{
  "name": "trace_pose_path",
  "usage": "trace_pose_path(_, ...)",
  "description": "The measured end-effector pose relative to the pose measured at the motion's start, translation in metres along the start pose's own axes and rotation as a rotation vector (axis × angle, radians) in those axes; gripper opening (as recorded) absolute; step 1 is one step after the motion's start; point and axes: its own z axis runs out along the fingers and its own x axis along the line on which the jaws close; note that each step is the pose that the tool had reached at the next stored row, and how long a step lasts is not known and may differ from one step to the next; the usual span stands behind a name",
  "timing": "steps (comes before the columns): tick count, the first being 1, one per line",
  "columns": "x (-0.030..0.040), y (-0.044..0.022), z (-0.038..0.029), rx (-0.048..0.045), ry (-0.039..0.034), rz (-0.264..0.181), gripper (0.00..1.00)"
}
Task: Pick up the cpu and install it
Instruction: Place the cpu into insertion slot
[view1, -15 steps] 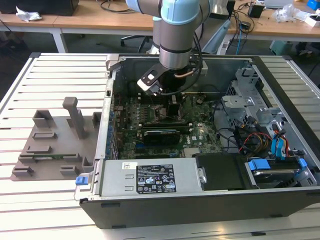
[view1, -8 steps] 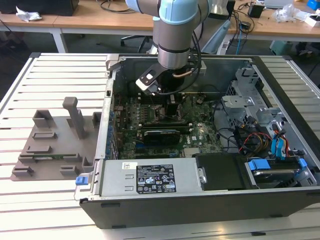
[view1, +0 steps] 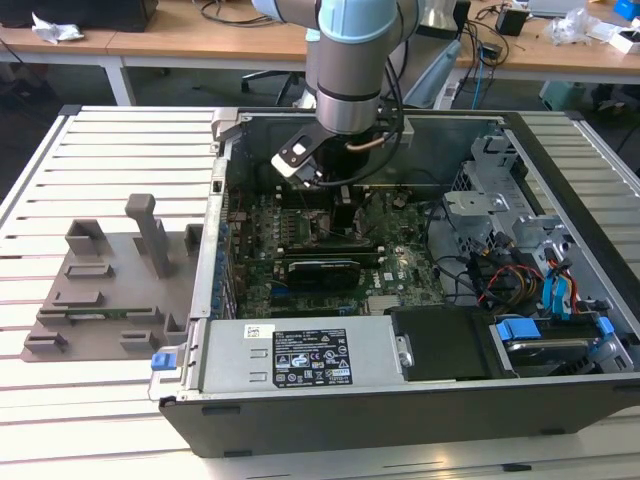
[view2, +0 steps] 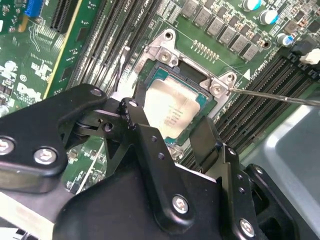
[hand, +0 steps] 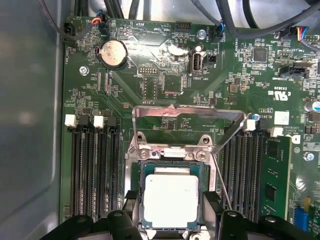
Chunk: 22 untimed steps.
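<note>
Two fingers (view2: 142, 125) of the tool (view2: 170, 117) stand spread astride the cpu (hand: 170, 200), which lies flat in its socket (hand: 150, 150), at 12 o'clock from the black card (view1: 320, 270) in the exterior view. Judge the seating step nearly done; your withdrawal calls for a straight rise.

An open computer case (view1: 380, 425) lies on a slatted white table (view1: 90, 420), its green motherboard (view1: 405, 268) exposed; a grey moulded fixture (view1: 100, 290) sits just beside it, on the exterior view's left.
</note>
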Motion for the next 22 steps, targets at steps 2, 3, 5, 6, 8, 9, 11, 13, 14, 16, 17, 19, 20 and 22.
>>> trace_pose_path(2, -0.0001, 0.0, -0.0018, 0.0, 0.0, 0.0, 0.62)
trace_pose_path(3, -0.0002, 0.0, -0.0026, 0.0, 0.0, 0.0, 0.62)
trace_pose_path(5, -0.0004, 0.0, -0.0058, -0.0002, 0.0002, 0.0, 0.42)
trace_pose_path(6, -0.0012, 0.0, -0.0059, 0.0, 0.0, 0.0, 0.29)
trace_pose_path(8, -0.0019, 0.0, -0.0055, -0.0001, 0.0001, 0.0, 0.24)
trace_pose_path(9, -0.0025, -0.0001, -0.0051, 0.0, 0.0001, 0.0, 0.17)
trace_pose_path(11, -0.0037, -0.0001, -0.0026, 0.0001, 0.0001, 0.0, 0.11)
trace_pose_path(13, -0.0039, -0.0001, 0.0005, 0.0001, 0.0041, 0.0, 0.11)
trace_pose_path(14, -0.0039, -0.0001, 0.0007, 0.0, 0.0048, 0.0, 0.11)
trace_pose_path(16, -0.0039, 0.0024, 0.0012, 0.0011, 0.005, -0.001, 0.11)
trace_pose_path(17, -0.0041, 0.0056, 0.0019, 0.0046, 0.0043, -0.002, 0.11)
trace_pose_path(19, -0.0042, 0.0113, 0.0036, 0.0094, 0.0055, -0.002, 0.11)
trace_pose_path(20, -0.0042, 0.0127, 0.0039, 0.0101, 0.0061, -0.002, 0.11)
trace_pose_path(22, -0.0043, 0.0145, 0.0022, 0.0098, 0.0062, -0.003, 0.11)
